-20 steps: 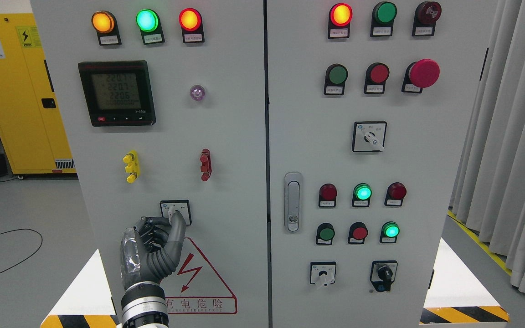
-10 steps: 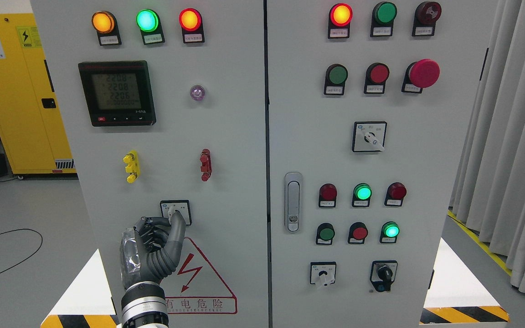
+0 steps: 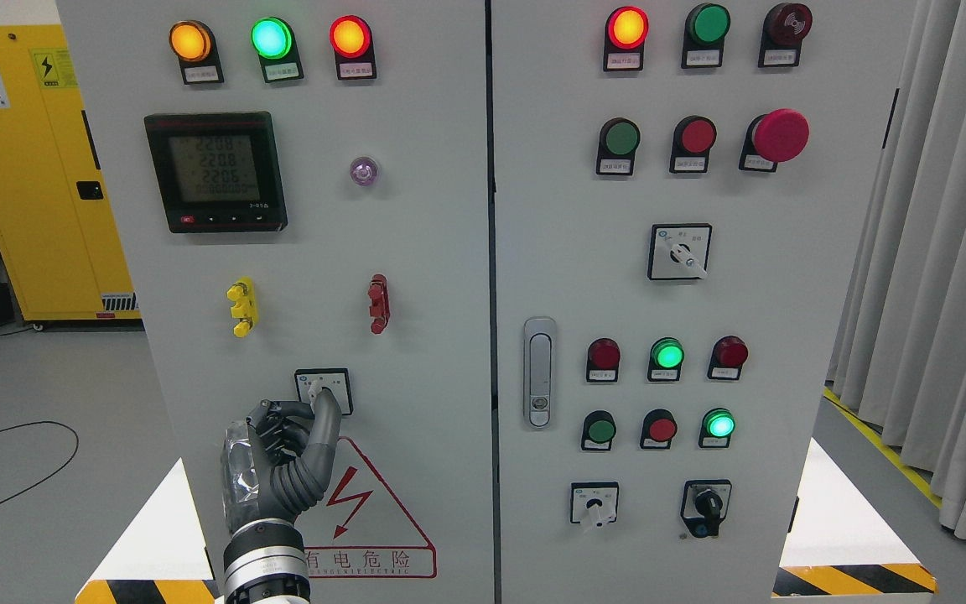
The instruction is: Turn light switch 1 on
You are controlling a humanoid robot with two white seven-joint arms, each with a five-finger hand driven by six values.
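Light switch 1 point(image 3: 323, 390), a small rotary selector on a square white plate, sits low on the left door of the control cabinet point(image 3: 441, 252), directly above the red-bordered electrical warning triangle point(image 3: 370, 524) and below the yellow terminal point(image 3: 241, 307) and red terminal point(image 3: 378, 303). Its pale knob appears to stand roughly upright, tilted slightly left, though the fingers partly hide it. The left hand point(image 3: 286, 457) rises from the lower edge just below and to the left of the switch; its fingers point(image 3: 325, 419) are curled and pinch the knob, thumb side to the left, long finger to the right. The switch thus lies at the fingertips, up and slightly right of the palm, so the coming move is judged to be a wrist rotation about the knob's axis, out of the panel. The right hand is not visible.
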